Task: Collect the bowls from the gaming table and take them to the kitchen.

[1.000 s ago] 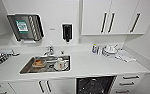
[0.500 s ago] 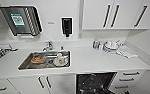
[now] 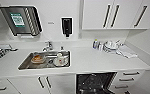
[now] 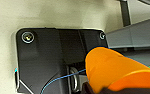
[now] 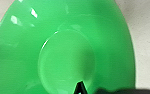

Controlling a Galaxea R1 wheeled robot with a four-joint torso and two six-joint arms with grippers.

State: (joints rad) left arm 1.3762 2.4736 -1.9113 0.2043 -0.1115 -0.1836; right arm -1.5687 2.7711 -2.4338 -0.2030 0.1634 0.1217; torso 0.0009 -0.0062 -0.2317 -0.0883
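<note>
The kitchen (image 3: 91,60) is in front of me in the head view: a white counter, white cabinets with dark bar handles and a steel sink (image 3: 44,61). The orange bowl (image 4: 111,67) shows large and close in the left wrist view, with my left gripper (image 4: 98,90) shut on its rim. In the right wrist view the lime green bowl (image 5: 63,50) is seen from its inside, and my right gripper (image 5: 81,90) is shut on its edge, a dark fingertip (image 5: 79,87) lying against it. The gaming table is out of view.
The sink holds an orange-brown item (image 3: 38,58) and white dishes (image 3: 61,60). A black wall dispenser (image 3: 66,26) hangs above the tap. Dishes and a cloth (image 3: 116,47) lie at the counter's right. The dishwasher (image 3: 94,83) below stands open. Drawers (image 3: 128,80) are beside it.
The head view has shifted a little: the counter and sink sit slightly higher in the picture and the open dishwasher shows more. Nothing in the kitchen itself has moved.
</note>
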